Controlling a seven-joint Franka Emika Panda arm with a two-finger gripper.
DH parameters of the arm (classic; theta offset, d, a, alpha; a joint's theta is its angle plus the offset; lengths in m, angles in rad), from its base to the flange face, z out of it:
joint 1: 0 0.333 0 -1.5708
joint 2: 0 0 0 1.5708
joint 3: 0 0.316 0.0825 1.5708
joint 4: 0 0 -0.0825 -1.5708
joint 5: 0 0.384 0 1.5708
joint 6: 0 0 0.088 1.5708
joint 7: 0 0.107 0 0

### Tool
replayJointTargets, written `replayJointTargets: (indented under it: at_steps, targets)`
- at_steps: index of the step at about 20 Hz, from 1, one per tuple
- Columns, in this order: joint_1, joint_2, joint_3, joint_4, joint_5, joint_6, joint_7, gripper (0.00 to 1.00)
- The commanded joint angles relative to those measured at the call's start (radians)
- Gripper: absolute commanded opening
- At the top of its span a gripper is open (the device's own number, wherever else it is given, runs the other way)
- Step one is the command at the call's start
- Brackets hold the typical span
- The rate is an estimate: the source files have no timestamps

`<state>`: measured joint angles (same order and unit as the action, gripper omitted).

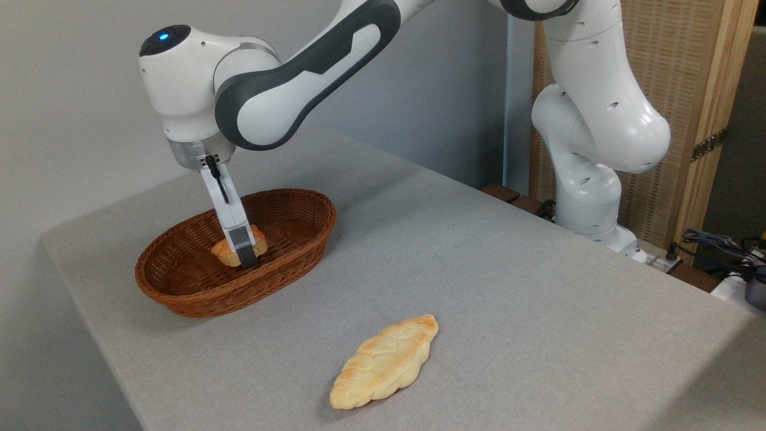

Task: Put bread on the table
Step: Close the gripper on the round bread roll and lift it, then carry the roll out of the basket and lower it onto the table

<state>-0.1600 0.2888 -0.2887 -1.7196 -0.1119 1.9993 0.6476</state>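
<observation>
Grey table [508, 287] before pale wall; wicker basket [299, 239], braided loaf [386, 362]

A: Arm [598, 120] casing?
B: Glossy white shells, rounded; dark grey inlay panels along 1 link; small dark recessed holes on the shells.
A: Markings?
B: 1 blue light in a black cap, silver ring at the wrist.
A: Gripper [246, 254]?
B: White finger, grey tip, thin black cable.

Woven wicker basket [179, 293], glossy-crusted bread [226, 252]
</observation>
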Motion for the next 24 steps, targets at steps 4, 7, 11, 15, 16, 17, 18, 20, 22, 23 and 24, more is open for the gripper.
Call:
replayJointTargets:
  at_steps: [4, 7, 11, 15, 16, 17, 18, 20, 22, 23, 24]
  targets:
    - [0.002, 0.0, -0.003, 0.0, 0.012, 0.016, 0.004, 0.43]
    - [0.004, -0.005, -0.003, 0.0, 0.006, 0.016, 0.003, 0.43]
    - [0.007, -0.033, 0.002, 0.032, -0.005, 0.01, -0.005, 0.43]
    - [0.02, -0.092, 0.032, 0.051, -0.054, -0.014, -0.01, 0.43]
    - [0.02, -0.111, 0.07, 0.052, -0.057, -0.03, -0.009, 0.44]
    - [0.02, -0.128, 0.095, 0.052, -0.057, -0.039, -0.006, 0.44]
    - [0.02, -0.141, 0.12, 0.051, -0.055, -0.05, -0.002, 0.44]
    - [0.019, -0.152, 0.186, 0.051, -0.055, -0.069, 0.004, 0.44]
    - [0.019, -0.149, 0.232, 0.048, -0.052, -0.077, 0.006, 0.46]
    - [0.019, -0.142, 0.246, 0.04, -0.049, -0.085, 0.006, 0.46]
    - [0.02, -0.129, 0.255, 0.038, -0.046, -0.088, 0.006, 0.47]
